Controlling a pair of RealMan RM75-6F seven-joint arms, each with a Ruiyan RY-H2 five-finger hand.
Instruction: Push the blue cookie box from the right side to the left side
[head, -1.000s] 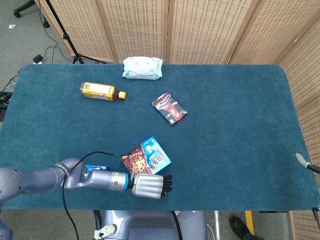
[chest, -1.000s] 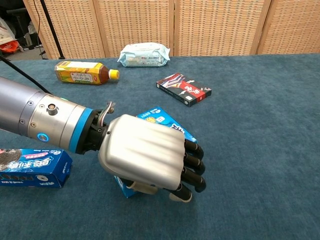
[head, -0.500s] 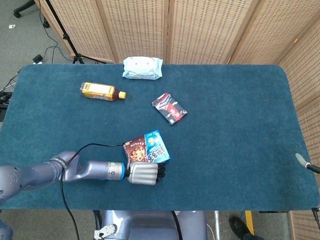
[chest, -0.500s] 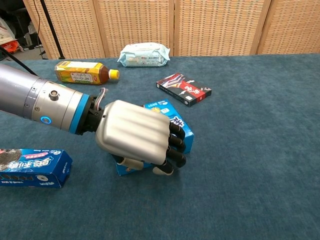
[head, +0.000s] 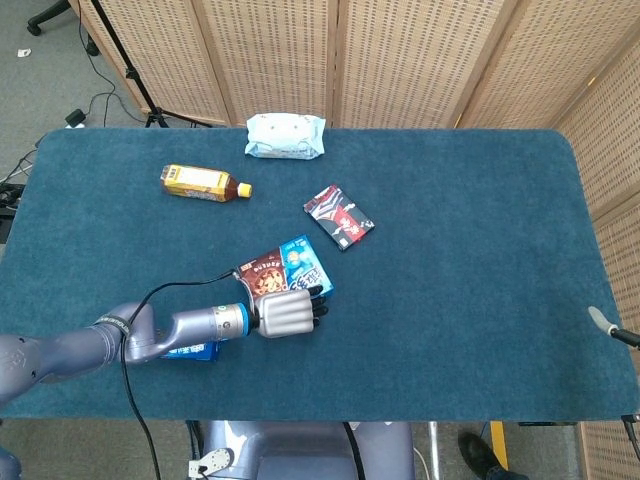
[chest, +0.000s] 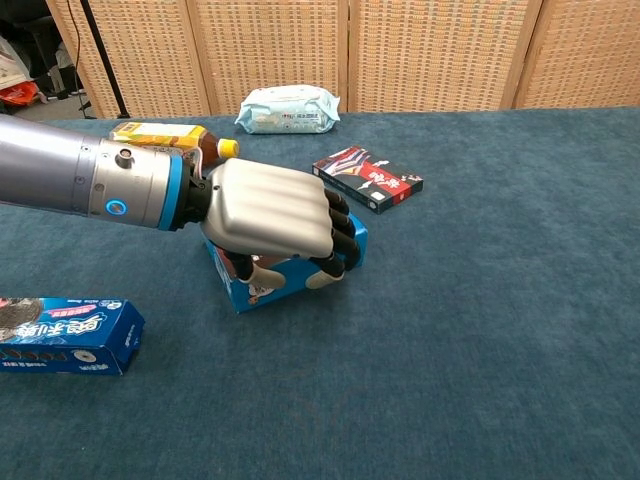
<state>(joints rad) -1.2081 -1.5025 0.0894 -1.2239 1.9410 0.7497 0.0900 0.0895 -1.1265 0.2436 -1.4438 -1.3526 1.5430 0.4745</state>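
The blue cookie box (head: 285, 268) lies in the near middle of the blue table, its near side (chest: 262, 290) facing me in the chest view. My left hand (head: 288, 313) lies over the box's near right part. Seen from the chest, the left hand (chest: 270, 215) covers most of the box top, its fingers (chest: 340, 236) curl down over the right edge, and the thumb touches the near side. I cannot see the right hand in either view.
A tea bottle (head: 203, 183) and a pack of wipes (head: 286, 136) lie at the back. A red-and-black box (head: 339, 217) sits just beyond the cookie box. A blue Oreo box (chest: 65, 335) lies near my left forearm. A small grey part (head: 598, 318) shows at the table's right edge.
My left hand has moved away from the near table edge and slightly left, and the cookie box has slid and turned with it.
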